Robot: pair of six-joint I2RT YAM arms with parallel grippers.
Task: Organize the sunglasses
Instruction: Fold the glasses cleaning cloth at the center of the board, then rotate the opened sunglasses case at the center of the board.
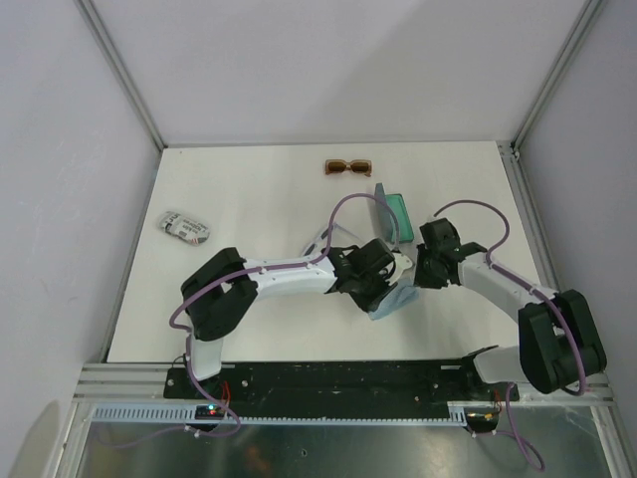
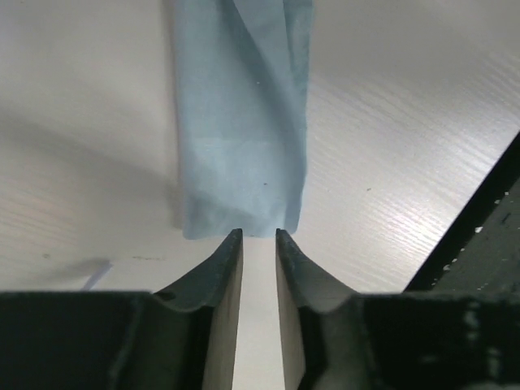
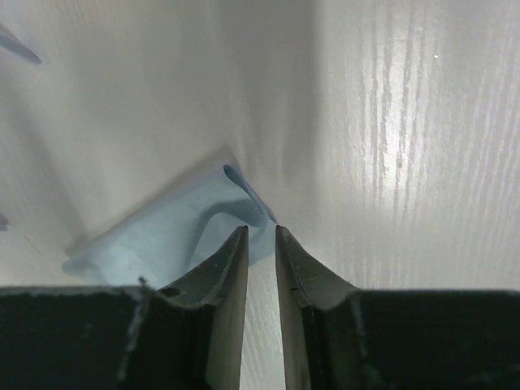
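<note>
The brown-amber sunglasses (image 1: 347, 167) lie at the far middle of the table. The white-framed pair (image 1: 185, 227) lies near the middle, just behind my left arm. Only the brown-amber pair is far from the grippers. My left gripper (image 1: 382, 286) and right gripper (image 1: 420, 277) meet at a light blue cloth (image 1: 396, 304) near the table's middle front. In the left wrist view the gripper (image 2: 259, 232) has its jaws a narrow gap apart, empty, tips at the edge of the cloth (image 2: 240, 122). In the right wrist view the gripper (image 3: 261, 229) is also narrowly open, at a raised corner of the cloth (image 3: 154, 236).
An open grey-blue case (image 1: 391, 214) with a teal lining stands just behind the two grippers. The table's front edge with a black rail (image 2: 487, 236) is close on the right of the left wrist view. Metal frame posts stand at the back corners.
</note>
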